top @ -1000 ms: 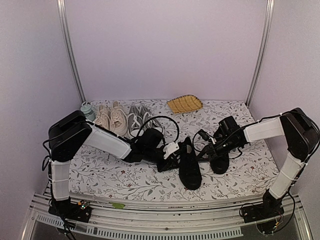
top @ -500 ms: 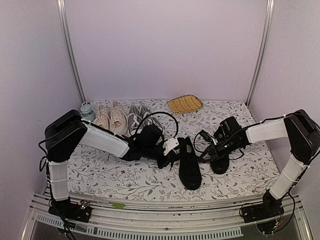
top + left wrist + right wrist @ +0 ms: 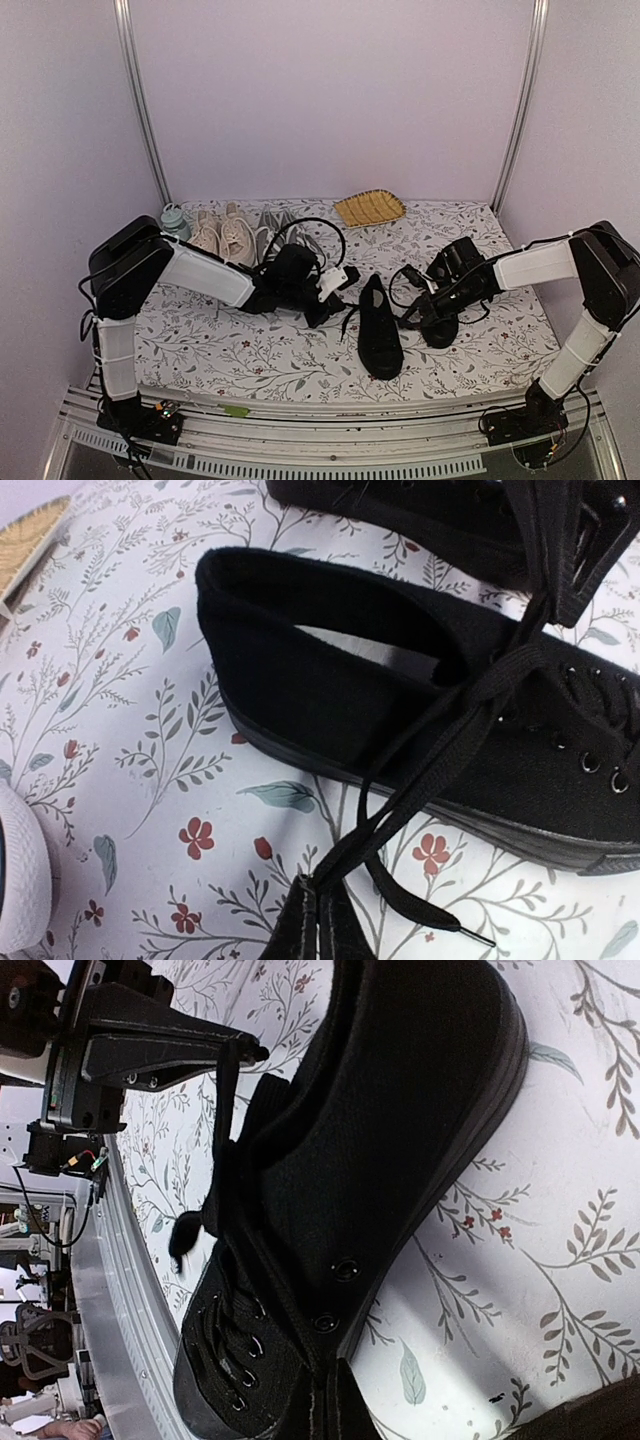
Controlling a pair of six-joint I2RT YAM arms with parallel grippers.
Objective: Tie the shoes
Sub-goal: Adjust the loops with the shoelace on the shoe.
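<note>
Floral tablecloth (image 3: pixel 200 350), lilac walls. Black shoe (image 3: pixel 380 335) mid-table, its mate (image 3: pixel 441 326) just to the right. Left gripper (image 3: pixel 318 927) pinched tight on lace (image 3: pixel 445 745), line taut. Right gripper (image 3: pixel 325 1400) closed; its catch unclear. Risk: a harder pull drags the light shoe, or the lace slips free.

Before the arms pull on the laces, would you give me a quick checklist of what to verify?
1. Left gripper shut on lace: ok.
2. Right gripper shut on the other strand: ok.
3. Strands crossed above the black shoe: ok.
4. Bow formed: ok.
5. Second black shoe clear of the pull: cannot tell.
</note>
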